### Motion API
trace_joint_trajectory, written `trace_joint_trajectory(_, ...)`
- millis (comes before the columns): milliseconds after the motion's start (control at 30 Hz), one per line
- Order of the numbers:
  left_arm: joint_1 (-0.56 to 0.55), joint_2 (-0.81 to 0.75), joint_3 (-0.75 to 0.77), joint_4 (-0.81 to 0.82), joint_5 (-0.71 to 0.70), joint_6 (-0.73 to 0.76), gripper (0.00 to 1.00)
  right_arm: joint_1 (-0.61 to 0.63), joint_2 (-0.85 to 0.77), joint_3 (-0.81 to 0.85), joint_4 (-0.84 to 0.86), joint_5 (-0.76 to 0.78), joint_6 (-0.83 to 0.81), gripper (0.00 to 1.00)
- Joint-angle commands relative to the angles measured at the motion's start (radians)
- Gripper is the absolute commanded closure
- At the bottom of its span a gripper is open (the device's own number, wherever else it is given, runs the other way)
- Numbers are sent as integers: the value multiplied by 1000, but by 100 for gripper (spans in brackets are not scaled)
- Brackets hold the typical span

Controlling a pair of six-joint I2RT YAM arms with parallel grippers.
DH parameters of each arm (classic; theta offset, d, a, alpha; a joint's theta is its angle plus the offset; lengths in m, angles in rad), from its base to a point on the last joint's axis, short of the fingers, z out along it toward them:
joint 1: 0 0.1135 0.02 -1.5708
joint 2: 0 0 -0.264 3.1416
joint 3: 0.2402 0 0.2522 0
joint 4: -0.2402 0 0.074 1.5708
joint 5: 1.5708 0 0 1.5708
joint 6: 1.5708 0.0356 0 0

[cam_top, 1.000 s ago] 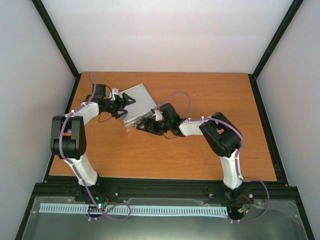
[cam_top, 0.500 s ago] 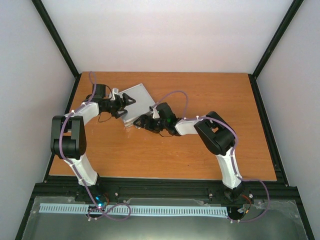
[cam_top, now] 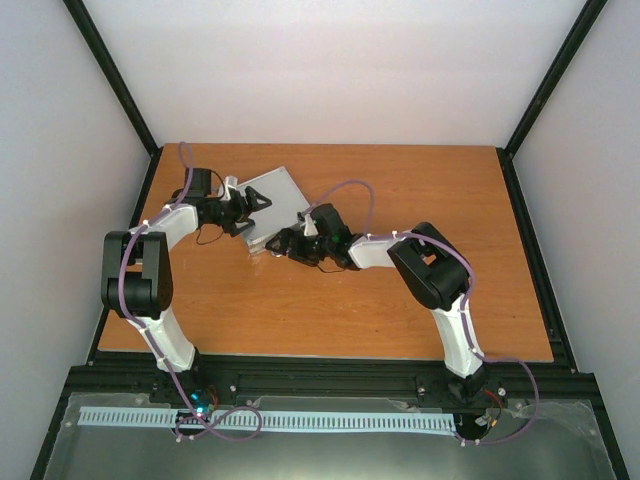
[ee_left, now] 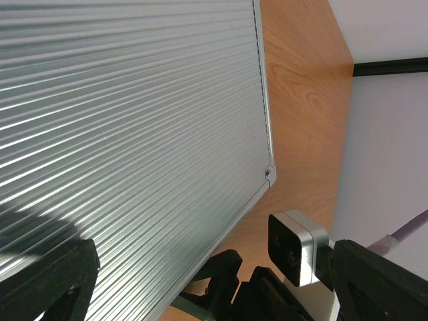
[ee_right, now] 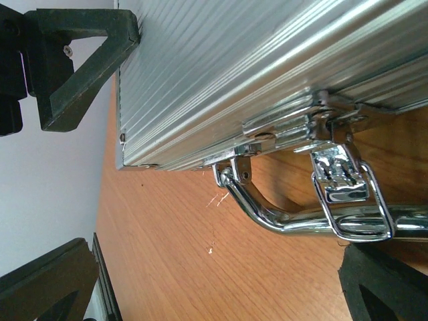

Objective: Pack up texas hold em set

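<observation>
Two hands flank the shut silver case [cam_top: 281,192] on the worktop [cam_top: 400,300]: my left hand [cam_top: 250,206], fingers spread wide, meets its left edge; my right hand [cam_top: 278,245], also spread, sits just beside its latch [ee_right: 348,190] and handle [ee_right: 294,218].

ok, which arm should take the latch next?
Right. The right gripper is open at the case's front edge, facing the latch and handle; the left gripper lies over the lid.
</observation>
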Motion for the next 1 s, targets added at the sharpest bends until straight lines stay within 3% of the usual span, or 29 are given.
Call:
trace_joint_trajectory(0, 8, 44, -27, -103, -65, 20, 2, 4, -29, 49, -4, 41, -26, 0)
trace_joint_trajectory(767, 8, 7, -58, -84, -77, -7, 2, -47, -109, 130, -28, 26, -67, 0)
trace_joint_trajectory(967, 8, -3, -71, -82, -85, -9, 2, -40, -143, 99, -138, 7, -113, 0)
